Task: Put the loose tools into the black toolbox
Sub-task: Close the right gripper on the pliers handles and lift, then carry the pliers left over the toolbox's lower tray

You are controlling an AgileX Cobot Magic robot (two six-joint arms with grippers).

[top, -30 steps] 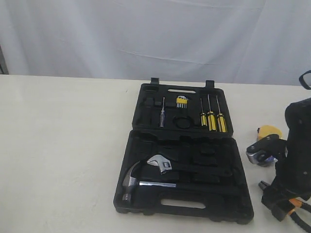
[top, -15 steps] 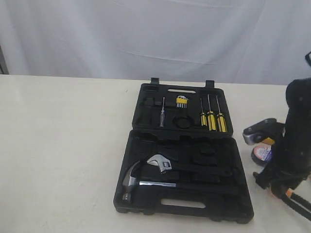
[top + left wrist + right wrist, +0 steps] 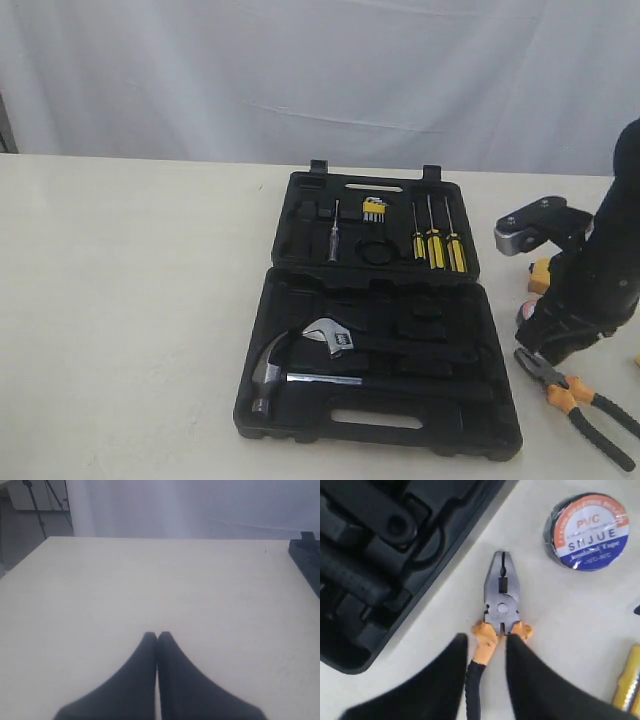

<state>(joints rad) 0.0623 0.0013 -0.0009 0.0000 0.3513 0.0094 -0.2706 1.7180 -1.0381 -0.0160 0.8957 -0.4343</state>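
Ext: black toolbox (image 3: 470, 440) open mid-table, pliers (image 3: 575, 400) flat on table just right of its near half, L wrist: left gripper (image 3: 157, 636) fingers pressed together, empty, R wrist: right gripper (image 3: 485, 642) above pliers, empty, tape roll (image 3: 585, 530) near.

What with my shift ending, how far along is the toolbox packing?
Done: the hammer, adjustable wrench and screwdrivers sit in the black toolbox. In hand: nothing; the right gripper is above the pliers on the table. Remaining: pliers, tape roll, tape measure, yellow knife-like tool.
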